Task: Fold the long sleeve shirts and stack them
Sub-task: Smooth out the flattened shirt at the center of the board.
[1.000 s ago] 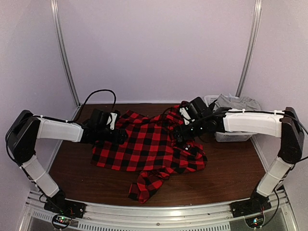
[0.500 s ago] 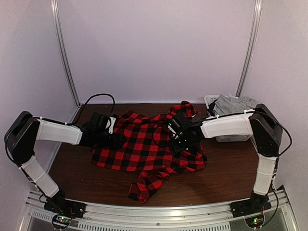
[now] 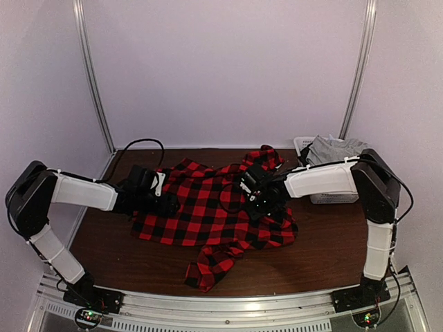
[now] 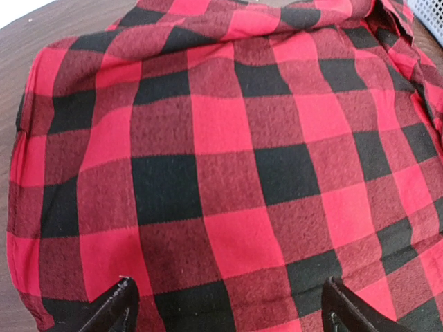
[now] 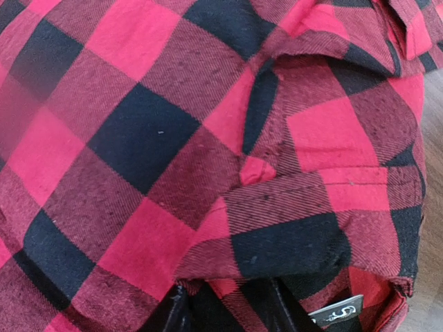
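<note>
Shirt (image 3: 214, 207) lies rumpled on the bench (image 3: 332, 242) seen from above, one sleeve (image 3: 208, 270) trailing toward me; my left hand (image 3: 163, 202) sits at its left edge, my right hand (image 3: 257, 200) on its right part. Left wrist: that hand is spread wide over flat cloth, holding nothing. Right wrist: a fold sits in the other hand's gap; pinched or not, I cannot tell. I may catch two layers, or lose it on lifting.

The red-and-black checked flannel shirt (image 3: 208, 216) lies on the brown wooden table (image 3: 332, 256). To its right, further back, stands a white plastic mesh basket (image 3: 331, 197), maybe with grey cloth (image 3: 339, 147) inside.
</note>
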`<move>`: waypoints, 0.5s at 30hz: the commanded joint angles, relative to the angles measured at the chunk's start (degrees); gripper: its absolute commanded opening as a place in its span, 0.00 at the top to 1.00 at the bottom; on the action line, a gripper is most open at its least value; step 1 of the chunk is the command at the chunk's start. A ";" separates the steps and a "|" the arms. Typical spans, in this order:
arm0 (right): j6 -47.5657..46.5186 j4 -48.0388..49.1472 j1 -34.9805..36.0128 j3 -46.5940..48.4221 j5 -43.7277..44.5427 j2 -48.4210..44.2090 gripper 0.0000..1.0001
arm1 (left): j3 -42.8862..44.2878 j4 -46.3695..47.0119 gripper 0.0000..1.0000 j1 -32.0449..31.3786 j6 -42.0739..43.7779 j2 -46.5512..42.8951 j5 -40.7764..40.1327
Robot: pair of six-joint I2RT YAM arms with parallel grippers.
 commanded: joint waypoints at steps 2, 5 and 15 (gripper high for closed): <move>-0.83 -1.29 -1.46 0.57 0.84 -0.51 0.69 | -1.82 3.18 0.07 0.02 -0.94 -0.63 0.16; -1.02 -1.38 -2.43 0.03 0.94 -1.41 0.80 | -2.91 3.82 0.07 0.00 -1.21 -0.32 -0.18; -1.48 -0.78 -8.61 -5.18 2.31 -9.06 1.00 | -4.88 4.32 0.07 0.05 -1.29 -0.02 -1.40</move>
